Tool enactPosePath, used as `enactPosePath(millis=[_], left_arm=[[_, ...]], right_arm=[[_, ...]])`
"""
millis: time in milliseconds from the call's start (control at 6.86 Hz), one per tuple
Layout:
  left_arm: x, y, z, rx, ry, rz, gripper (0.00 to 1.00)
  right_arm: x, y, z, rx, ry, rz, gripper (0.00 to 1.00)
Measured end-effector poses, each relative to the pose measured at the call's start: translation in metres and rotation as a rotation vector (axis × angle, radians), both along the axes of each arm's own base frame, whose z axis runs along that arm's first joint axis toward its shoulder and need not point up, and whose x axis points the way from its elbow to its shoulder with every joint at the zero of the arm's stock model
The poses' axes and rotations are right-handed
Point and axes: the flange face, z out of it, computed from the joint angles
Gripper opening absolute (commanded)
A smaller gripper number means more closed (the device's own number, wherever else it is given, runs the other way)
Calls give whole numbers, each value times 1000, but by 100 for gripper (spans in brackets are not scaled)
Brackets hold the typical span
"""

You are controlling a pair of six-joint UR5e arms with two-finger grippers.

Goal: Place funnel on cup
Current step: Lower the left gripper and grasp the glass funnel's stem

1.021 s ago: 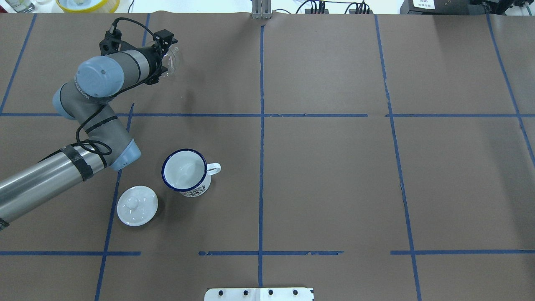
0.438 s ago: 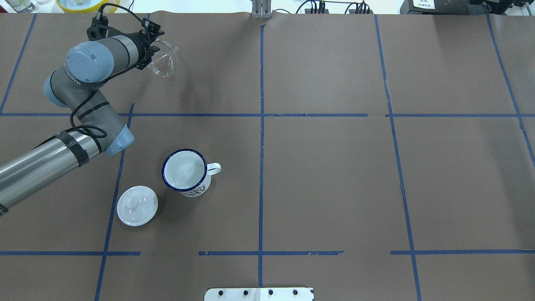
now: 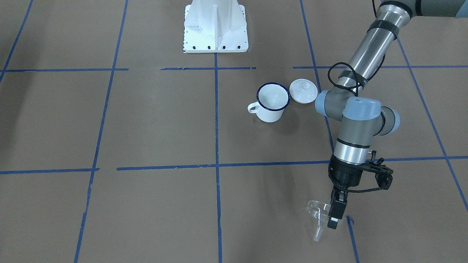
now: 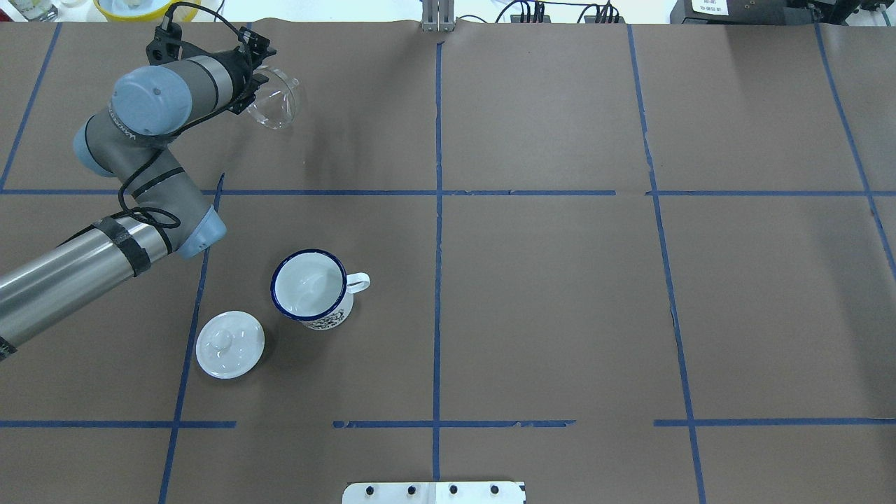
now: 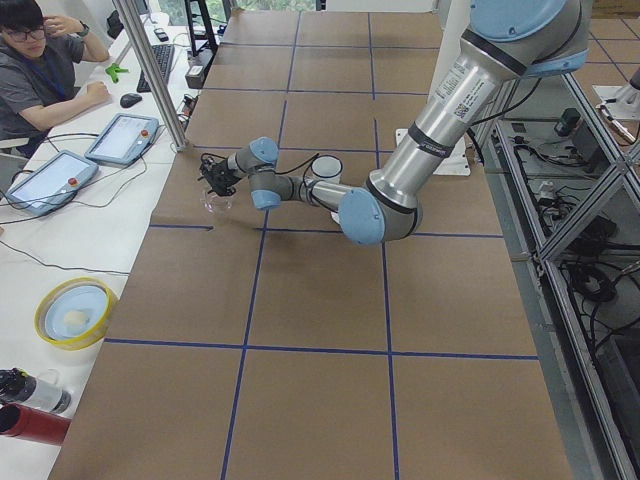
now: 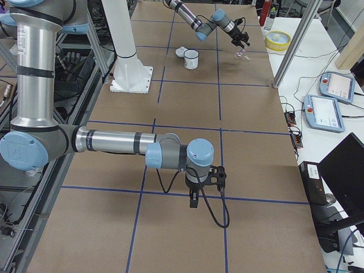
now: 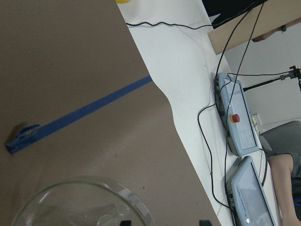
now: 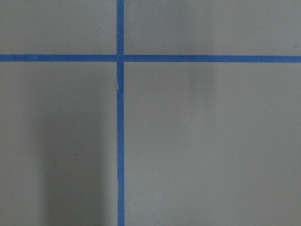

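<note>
The clear funnel [image 3: 317, 218] lies tilted on the paper at the table's far left corner, its spout pointing down. My left gripper [image 3: 335, 215] is closing on its rim; both also show in the overhead view, the funnel [image 4: 275, 99] beside the left gripper [image 4: 250, 75]. The funnel's rim fills the bottom of the left wrist view [image 7: 80, 200]. The white mug with a blue rim [image 4: 309, 287] stands upright and empty well nearer the robot, handle to the right. My right gripper [image 6: 193, 200] hovers over bare paper far from both; I cannot tell whether it is open.
A white knobbed lid [image 4: 229, 344] lies just left of the mug. The table's far edge [image 7: 181, 136] runs close behind the funnel, with pendants and cables beyond it. The robot's white base [image 3: 215, 27] stands at the table's near middle.
My left wrist and elbow have swung left and toward the far edge, the funnel staying where it was. In the last half second it has barely moved. Mug and lid are unmoved.
</note>
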Motion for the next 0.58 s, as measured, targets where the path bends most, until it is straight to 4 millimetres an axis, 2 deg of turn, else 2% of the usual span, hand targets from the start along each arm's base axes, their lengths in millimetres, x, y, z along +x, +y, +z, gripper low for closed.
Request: enactPosePath(millis=[146, 583], left_arm=[[0, 0, 0, 0, 0, 1, 1], [2, -1, 1, -1, -6, 4, 0]], right_arm=[[0, 0, 0, 0, 0, 0, 100], [0, 0, 0, 1, 0, 0, 100]])
